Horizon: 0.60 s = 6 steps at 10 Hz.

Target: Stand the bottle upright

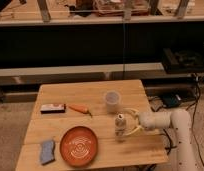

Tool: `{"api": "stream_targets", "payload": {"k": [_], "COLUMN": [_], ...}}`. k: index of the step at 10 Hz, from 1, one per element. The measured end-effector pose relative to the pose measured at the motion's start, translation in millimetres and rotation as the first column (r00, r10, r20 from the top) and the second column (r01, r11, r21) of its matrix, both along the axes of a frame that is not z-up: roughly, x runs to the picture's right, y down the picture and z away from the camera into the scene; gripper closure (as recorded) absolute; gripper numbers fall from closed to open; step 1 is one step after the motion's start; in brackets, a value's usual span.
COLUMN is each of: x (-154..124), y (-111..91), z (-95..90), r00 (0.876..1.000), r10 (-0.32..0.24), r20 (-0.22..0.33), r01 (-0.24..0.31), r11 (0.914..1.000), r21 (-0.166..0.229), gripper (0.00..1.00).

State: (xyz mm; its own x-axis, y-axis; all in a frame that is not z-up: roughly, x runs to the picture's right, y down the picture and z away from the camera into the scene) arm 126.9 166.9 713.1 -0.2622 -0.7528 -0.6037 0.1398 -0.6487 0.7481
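Observation:
The bottle [120, 126] is small, pale and translucent with a white cap. It stands upright on the wooden table [95, 92], right of centre and just in front of the translucent cup [111, 100]. My gripper [126, 123] reaches in from the right above the table. Its two curved pale fingers [129, 112] are spread on either side of the bottle, wider than the bottle itself. The white arm [167, 121] runs off to the lower right.
An orange plate [79, 145] lies at the front left with a blue sponge [47, 151] beside it. A carrot [80, 108] and a dark snack bar [52, 108] lie at the left. Dark shelving stands behind the table.

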Motion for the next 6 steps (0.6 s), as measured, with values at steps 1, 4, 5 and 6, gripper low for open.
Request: {"api": "stream_targets", "payload": {"k": [1, 4, 5, 6], "x": [-2.2, -0.7, 2.0, 6.4], "y": [-4.3, -10.3, -13.1, -16.1], "z": [-3.4, -8.6, -11.2, -14.3], "r00": [0.998, 0.985, 0.979, 0.974], "r10": [-0.060, -0.148, -0.167, -0.180], "r20": [-0.030, -0.093, -0.118, -0.140], "r01": [0.060, 0.146, 0.166, 0.179], "r11": [0.9982, 0.9890, 0.9860, 0.9837], "r21": [-0.006, -0.019, -0.020, -0.019], "gripper": [0.20, 0.20, 0.20, 0.20]}}
